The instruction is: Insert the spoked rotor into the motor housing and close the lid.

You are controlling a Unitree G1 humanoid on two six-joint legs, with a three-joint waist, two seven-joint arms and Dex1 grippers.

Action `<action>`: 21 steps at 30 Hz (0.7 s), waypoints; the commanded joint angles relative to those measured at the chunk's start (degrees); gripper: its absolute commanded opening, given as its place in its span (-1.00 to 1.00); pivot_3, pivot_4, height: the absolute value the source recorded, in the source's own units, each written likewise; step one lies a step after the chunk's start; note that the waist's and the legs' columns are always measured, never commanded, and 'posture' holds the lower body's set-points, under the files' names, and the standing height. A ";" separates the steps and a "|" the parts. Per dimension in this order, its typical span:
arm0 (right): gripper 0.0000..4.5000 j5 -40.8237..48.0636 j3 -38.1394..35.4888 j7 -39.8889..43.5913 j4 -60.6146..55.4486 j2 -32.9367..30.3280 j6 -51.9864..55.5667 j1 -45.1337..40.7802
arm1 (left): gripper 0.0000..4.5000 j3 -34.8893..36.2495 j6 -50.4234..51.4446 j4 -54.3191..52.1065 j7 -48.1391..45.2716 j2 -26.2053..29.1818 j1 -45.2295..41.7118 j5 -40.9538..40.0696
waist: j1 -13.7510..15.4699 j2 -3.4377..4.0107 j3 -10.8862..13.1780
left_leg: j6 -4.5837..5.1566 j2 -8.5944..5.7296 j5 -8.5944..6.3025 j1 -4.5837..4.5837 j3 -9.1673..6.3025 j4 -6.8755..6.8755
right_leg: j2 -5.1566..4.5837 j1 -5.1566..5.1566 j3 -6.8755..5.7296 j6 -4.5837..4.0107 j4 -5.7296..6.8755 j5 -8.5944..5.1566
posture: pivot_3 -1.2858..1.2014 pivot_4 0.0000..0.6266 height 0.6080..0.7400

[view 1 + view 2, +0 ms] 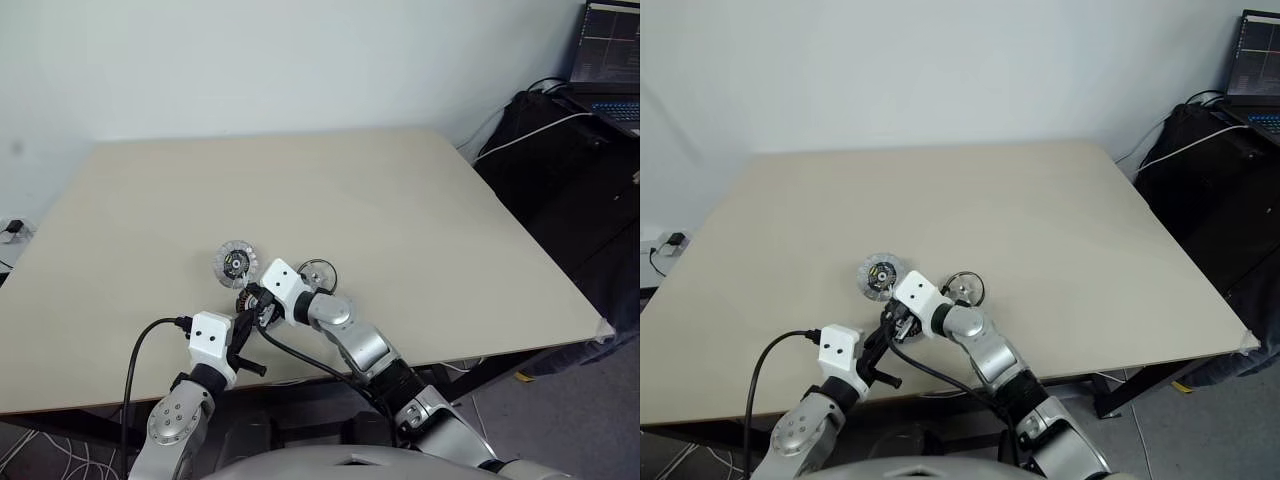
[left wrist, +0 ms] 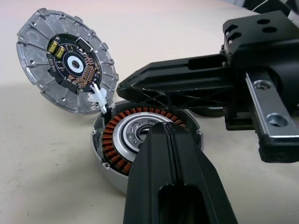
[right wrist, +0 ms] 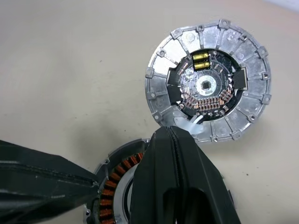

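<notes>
The motor housing [image 2: 114, 144], a dark ring of copper windings around a silvery centre, lies open on the table. My left gripper [image 2: 161, 128] is shut, its tips over the housing's centre. My right gripper [image 3: 170, 133] is also shut, with nothing between its fingers, and reaches across the housing's rim from the other side. The lid [image 1: 233, 262] leans at a tilt just beyond the housing, black-centred face up, with a small white plug at the edge nearest the housing. The spoked rotor [image 1: 318, 272] rests on the table to the right of the lid, behind my right wrist.
The beige table [image 1: 400, 210] stretches wide beyond the parts. A black cable [image 1: 140, 350] runs off the left wrist over the table's near edge. Dark bags and a laptop [image 1: 610, 50] stand off the table at the far right.
</notes>
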 commanded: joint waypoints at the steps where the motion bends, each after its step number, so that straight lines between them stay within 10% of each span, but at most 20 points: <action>1: -0.99 -2.04 0.68 -0.39 1.98 -0.27 0.62 -1.71 | -1.00 -0.46 -0.64 -1.52 0.15 -0.33 -0.31 0.24 | -0.03 0.00 0.00 | 0.00 0.00 0.00 0.00 0.00 0.00 | 0.00 0.00 0.00 0.00 0.00 0.00 | 0.03 -1.00 1.00; 21: -0.99 1.77 -3.29 -1.51 -2.63 2.07 -3.13 -1.32 | -1.00 -0.54 -0.76 -1.62 -0.19 -0.38 -0.23 0.17 | 0.04 -0.08 -0.02 | -0.18 0.16 0.11 0.00 0.05 0.02 | -0.03 -0.28 0.09 -0.04 0.47 -0.23 | 0.03 -1.00 1.00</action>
